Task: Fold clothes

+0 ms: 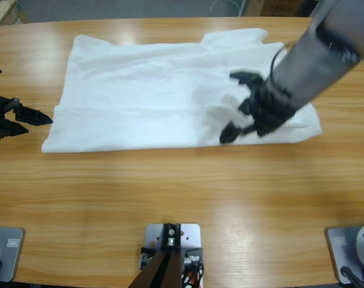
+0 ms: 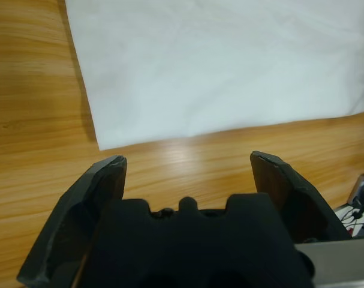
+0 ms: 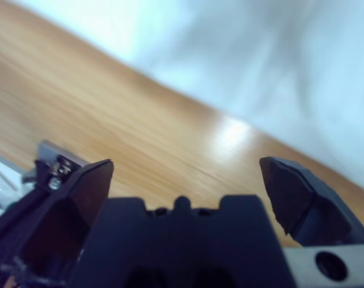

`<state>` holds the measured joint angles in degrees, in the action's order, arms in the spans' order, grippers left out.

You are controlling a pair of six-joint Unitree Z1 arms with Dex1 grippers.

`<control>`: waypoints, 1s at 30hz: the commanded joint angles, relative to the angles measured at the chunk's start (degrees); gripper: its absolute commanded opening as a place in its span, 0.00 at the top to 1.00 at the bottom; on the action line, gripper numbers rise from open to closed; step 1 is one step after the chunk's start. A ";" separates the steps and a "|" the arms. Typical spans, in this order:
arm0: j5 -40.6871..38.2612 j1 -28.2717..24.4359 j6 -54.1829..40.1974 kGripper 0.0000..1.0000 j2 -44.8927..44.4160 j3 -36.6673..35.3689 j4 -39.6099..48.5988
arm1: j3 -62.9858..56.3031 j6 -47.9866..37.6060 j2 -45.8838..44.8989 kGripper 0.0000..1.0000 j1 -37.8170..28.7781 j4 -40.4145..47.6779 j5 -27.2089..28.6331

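Wooden table point(image 1: 170, 198) carries everything. The white T-shirt point(image 1: 146, 96) lies spread along the far edge, apparently folded once, its near fold straight, ready for another fold. The right gripper point(image 1: 237, 105) hangs over the shirt's right part, jaws released and empty, placed to take the cloth. The left gripper point(image 1: 27, 114) waits released off the shirt's left edge, near its corner.
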<state>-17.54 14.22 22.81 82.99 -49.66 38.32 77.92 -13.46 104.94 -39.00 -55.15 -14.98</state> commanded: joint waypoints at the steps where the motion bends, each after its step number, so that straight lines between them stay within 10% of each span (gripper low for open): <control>1: -0.74 0.66 -0.93 0.20 1.41 -0.49 0.66 | 7.37 5.58 7.82 0.00 8.55 -2.23 0.18; 16: -0.65 1.87 -0.61 0.20 1.74 -1.03 1.84 | 14.21 8.59 17.38 0.01 9.11 -4.09 2.11; 19: -0.65 1.87 -0.66 0.20 1.74 -1.05 1.84 | 13.60 8.62 17.70 0.26 9.11 -4.42 3.11; 24: -0.65 1.96 -0.66 0.20 1.74 -1.05 1.84 | 13.67 8.75 18.10 1.00 9.11 -5.00 3.52; 30: -0.65 1.96 -0.66 0.20 1.74 -1.05 1.84 | 13.49 9.50 17.49 1.00 9.11 -5.23 3.99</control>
<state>-17.55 15.63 22.67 82.99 -50.57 39.51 92.39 -5.14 120.19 -30.56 -59.70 -12.08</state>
